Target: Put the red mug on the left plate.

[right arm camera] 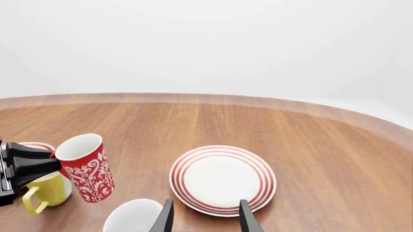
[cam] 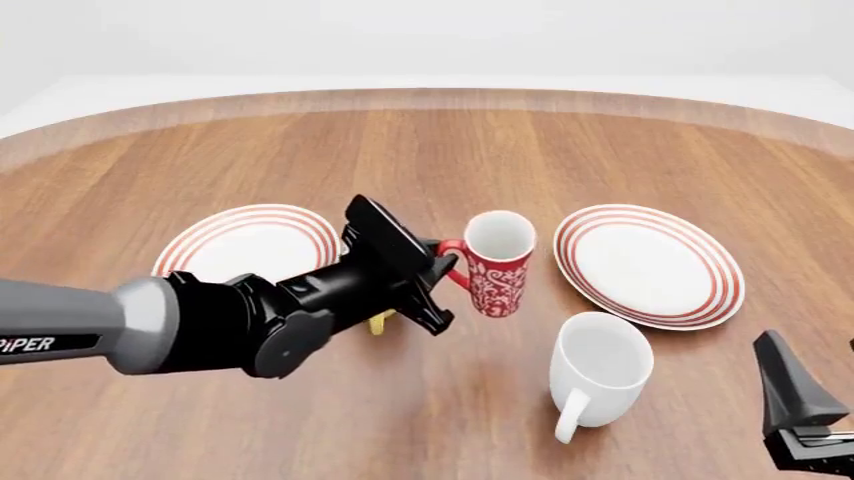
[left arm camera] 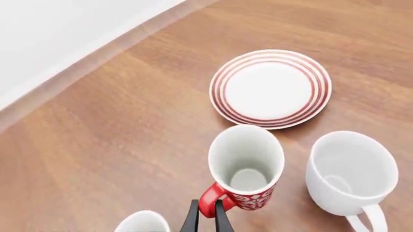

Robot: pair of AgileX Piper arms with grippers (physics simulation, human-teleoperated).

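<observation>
The right gripper (right arm camera: pixel 201 217) sits nearest the front camera at the lower right corner, its fingers apart and holding nothing, hovering near the white mug (cam: pixel 601 368) and the right plate (cam: pixel 650 265). The left gripper (cam: pixel 424 280) reaches in from the left with its fingers (left arm camera: pixel 223 220) closed together on the handle of the red mug (cam: pixel 498 263). In the right wrist view the mug leans, tilted and apparently raised off the wooden surface (cam: pixel 441 150). It lies between the two plates, beside but not on the left plate (cam: pixel 254 243). The yellow mug (right arm camera: pixel 48 192) sits just behind the left gripper, mostly hidden in the front view.
</observation>
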